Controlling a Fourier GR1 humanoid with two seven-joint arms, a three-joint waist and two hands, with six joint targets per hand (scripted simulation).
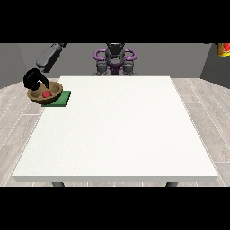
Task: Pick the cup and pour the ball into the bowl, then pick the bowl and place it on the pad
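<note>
One hand at the view's left has fingers curled on the ball-filled bowl over the pad.

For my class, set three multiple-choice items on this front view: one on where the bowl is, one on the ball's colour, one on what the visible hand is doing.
1. Where is the brown bowl?
A. at the table's centre
B. at the table's far corner at the view's left, over the green pad
C. on the floor

2. What colour is the ball in the bowl?
A. red
B. blue
C. yellow

3. What is the hand at the view's left doing?
A. resting flat on the table's centre
B. raised well above the robot's head
C. at the bowl's rim

Answers: 1 B, the bowl overlaps the pad at that corner. 2 A, a red ball shows inside. 3 C, the black hand meets the rim.
</note>
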